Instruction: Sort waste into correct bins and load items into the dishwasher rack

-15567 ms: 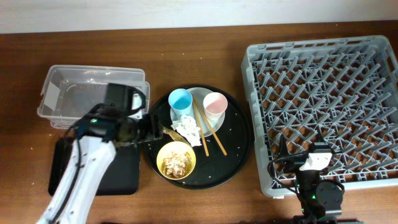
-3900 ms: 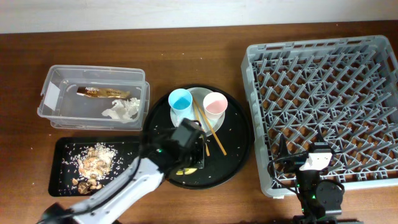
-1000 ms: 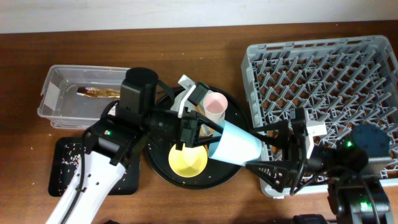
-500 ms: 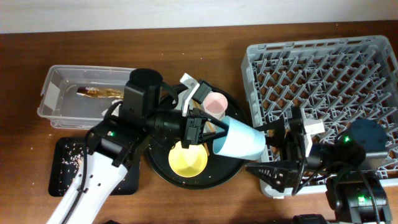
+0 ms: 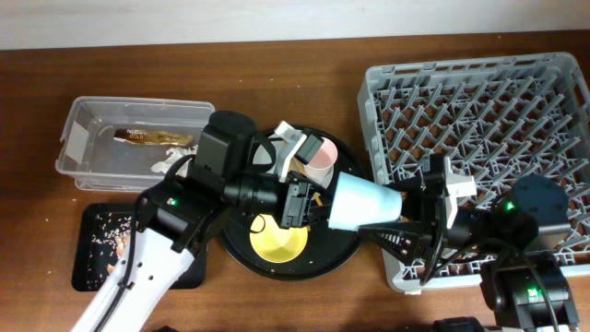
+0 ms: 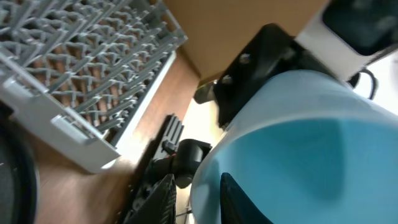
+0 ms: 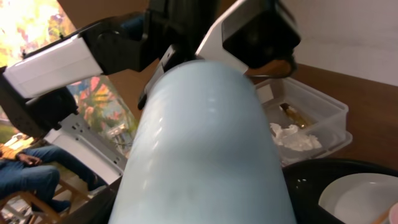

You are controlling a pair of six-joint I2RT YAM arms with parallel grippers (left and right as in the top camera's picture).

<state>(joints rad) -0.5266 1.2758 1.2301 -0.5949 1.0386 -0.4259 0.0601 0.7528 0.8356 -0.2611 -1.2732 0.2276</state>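
The left arm (image 5: 171, 235), right arm (image 5: 489, 231) and blue cup (image 5: 364, 203) are blocking the round tray (image 5: 324, 260); the rack (image 5: 479, 92) is lying open.

place: robot lab | evidence: left arm (image 5: 138, 263), right arm (image 5: 516, 235) at wooden table (image 5: 277, 83), white wall (image 5: 277, 17), seated person in jeans (image 7: 25, 165)

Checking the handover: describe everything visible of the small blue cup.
The small blue cup looks like smooth pale-blue plastic, tapered. It lies on its side in the air over the right edge of the round black tray, the left gripper pinching its rim wall, the right gripper around its other end; that grip is unclear.
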